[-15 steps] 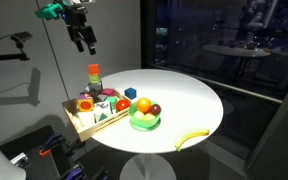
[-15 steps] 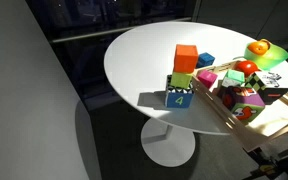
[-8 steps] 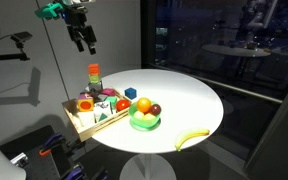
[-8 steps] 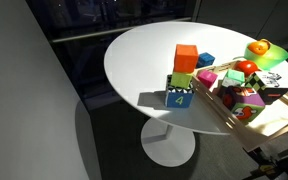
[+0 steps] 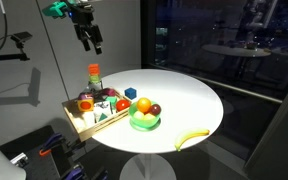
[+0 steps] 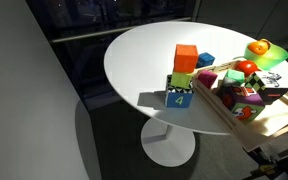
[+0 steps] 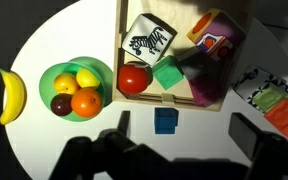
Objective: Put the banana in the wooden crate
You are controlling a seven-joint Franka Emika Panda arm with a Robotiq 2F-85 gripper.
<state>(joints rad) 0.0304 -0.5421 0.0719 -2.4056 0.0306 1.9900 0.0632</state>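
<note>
Yellow banana [image 5: 192, 139] lies at the surface [image 5: 184, 100] rim, well apart from the wooden crate [image 5: 81, 125]; my spread, empty fingers [image 7: 249, 135] could knock it overboard if I descend off-centre.

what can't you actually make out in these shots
- wooden crate: cut off by the right edge in an exterior view, by the top edge in the wrist view.
- banana: tiny in an exterior view; surface detail unreadable.
- gripper: fingers dark and blurred in the wrist view.
</note>
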